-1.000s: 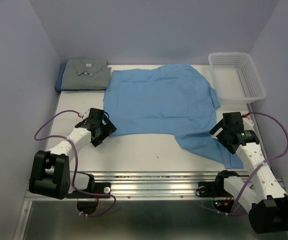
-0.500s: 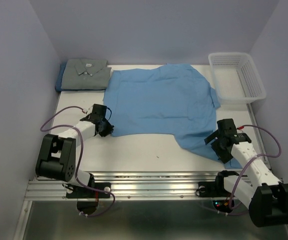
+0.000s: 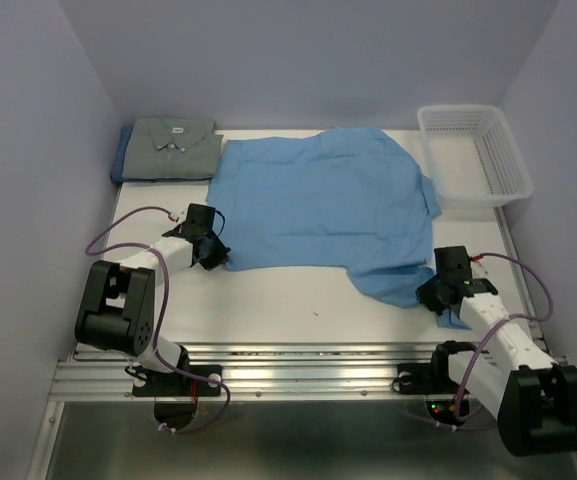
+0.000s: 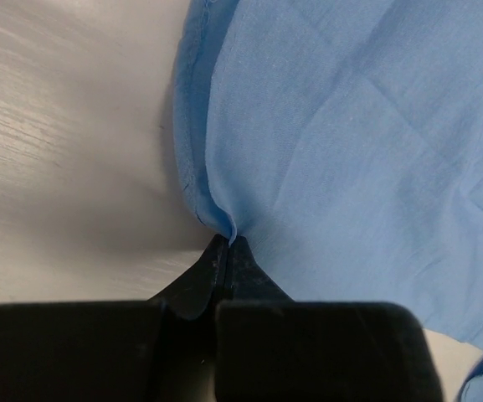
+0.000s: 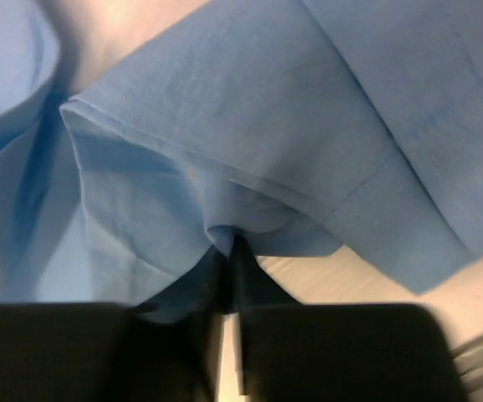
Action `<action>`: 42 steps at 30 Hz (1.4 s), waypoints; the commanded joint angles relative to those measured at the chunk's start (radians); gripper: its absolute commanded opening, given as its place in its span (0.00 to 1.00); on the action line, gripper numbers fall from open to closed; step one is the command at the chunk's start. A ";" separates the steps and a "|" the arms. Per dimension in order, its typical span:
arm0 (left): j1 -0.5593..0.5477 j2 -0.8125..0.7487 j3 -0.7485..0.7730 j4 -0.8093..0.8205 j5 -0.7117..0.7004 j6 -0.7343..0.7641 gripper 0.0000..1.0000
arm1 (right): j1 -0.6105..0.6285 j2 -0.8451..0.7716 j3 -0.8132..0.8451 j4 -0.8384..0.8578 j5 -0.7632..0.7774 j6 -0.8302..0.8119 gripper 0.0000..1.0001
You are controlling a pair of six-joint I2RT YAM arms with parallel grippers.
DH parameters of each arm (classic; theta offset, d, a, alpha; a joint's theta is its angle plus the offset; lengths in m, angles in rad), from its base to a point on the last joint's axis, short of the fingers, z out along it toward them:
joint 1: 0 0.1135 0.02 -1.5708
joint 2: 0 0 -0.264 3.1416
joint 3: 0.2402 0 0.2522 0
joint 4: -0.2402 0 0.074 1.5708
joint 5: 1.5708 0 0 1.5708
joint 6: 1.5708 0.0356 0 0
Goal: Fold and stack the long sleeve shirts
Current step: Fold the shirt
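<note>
A light blue long sleeve shirt [image 3: 318,205] lies spread over the middle of the table. My left gripper [image 3: 215,256] is shut on its near left corner, and a small pinch of the light blue shirt [image 4: 325,142] rises between the left gripper's [image 4: 228,243] closed tips. My right gripper [image 3: 431,296] is shut on the shirt's near right part, where folded cloth of the light blue shirt [image 5: 224,126] bunches at the right gripper's [image 5: 231,244] tips. A folded grey shirt [image 3: 173,146] with a white neck label rests on a darker blue one [image 3: 120,160] at the back left.
A white plastic mesh basket [image 3: 473,152] stands at the back right corner. Bare white table [image 3: 288,305] runs along the near edge between the two arms. Purple walls close in the left, right and back sides.
Both grippers have lowered onto the light blue shirt's near edge and shut on it, the left one first and the right one after. The shirt's near right part has bunched up.
</note>
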 commanded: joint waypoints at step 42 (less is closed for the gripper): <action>0.001 -0.409 -0.013 -0.191 0.026 -0.058 0.00 | -0.002 -0.199 0.573 -0.111 0.014 -0.444 0.01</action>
